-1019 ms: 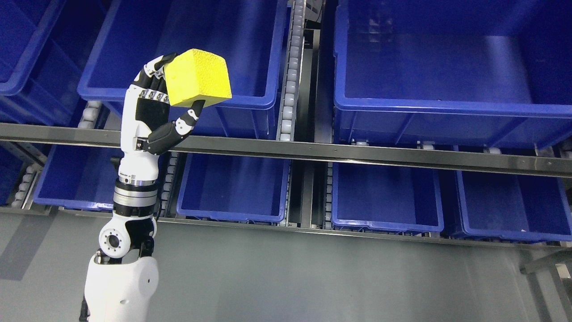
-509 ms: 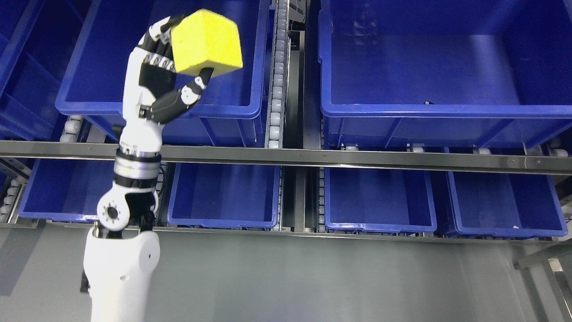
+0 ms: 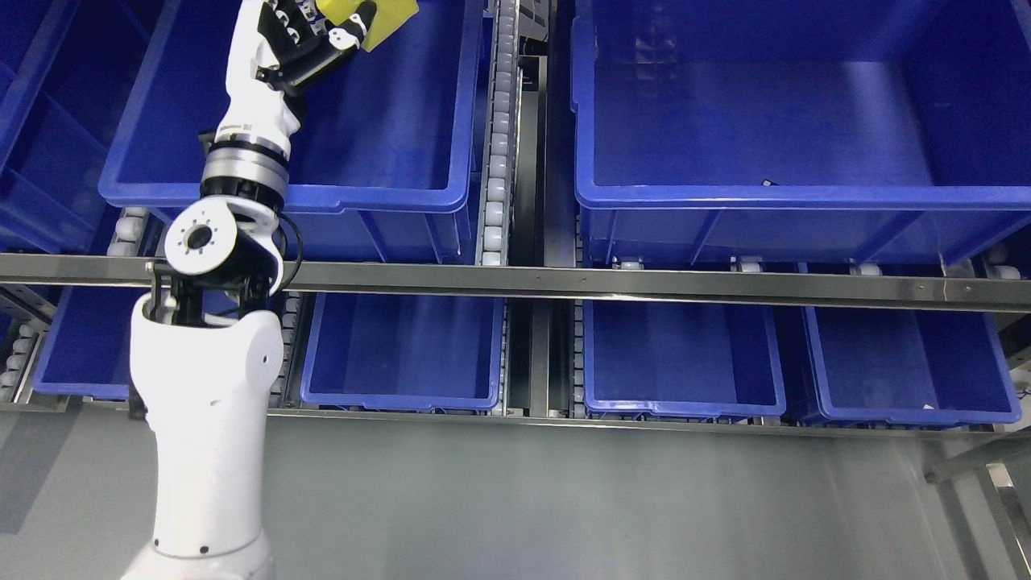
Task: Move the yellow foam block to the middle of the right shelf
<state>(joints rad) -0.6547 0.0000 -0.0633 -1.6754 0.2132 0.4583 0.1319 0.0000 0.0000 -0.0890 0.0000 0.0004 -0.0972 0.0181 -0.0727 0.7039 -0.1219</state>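
- Here, the shelf rack fills the view, with a long metal rail [image 3: 644, 286] running across it and blue bins above and below the rail.
- The big blue bin on the right [image 3: 805, 197] sits above the rail, well apart from the block, and does not look like the place the task means.
- The big blue bin on the left [image 3: 282, 197] is the one the left arm [image 3: 209, 387] reaches up over.
- The left arm comes in from the lower left and goes up to the top edge. The right arm does not show at all.
- The left robot hand [image 3: 310, 44] is at the very top, and its fingers are opening to let go of the block.
- The yellow foam block [image 3: 387, 18] is high over the left bin. Only its lower corner shows, so its long side cannot be told.
- The block sits just right of the hand, and the goal bin lies below it, so the block likely has to drop there without crossing the roller track [image 3: 499, 129] between the two bins.
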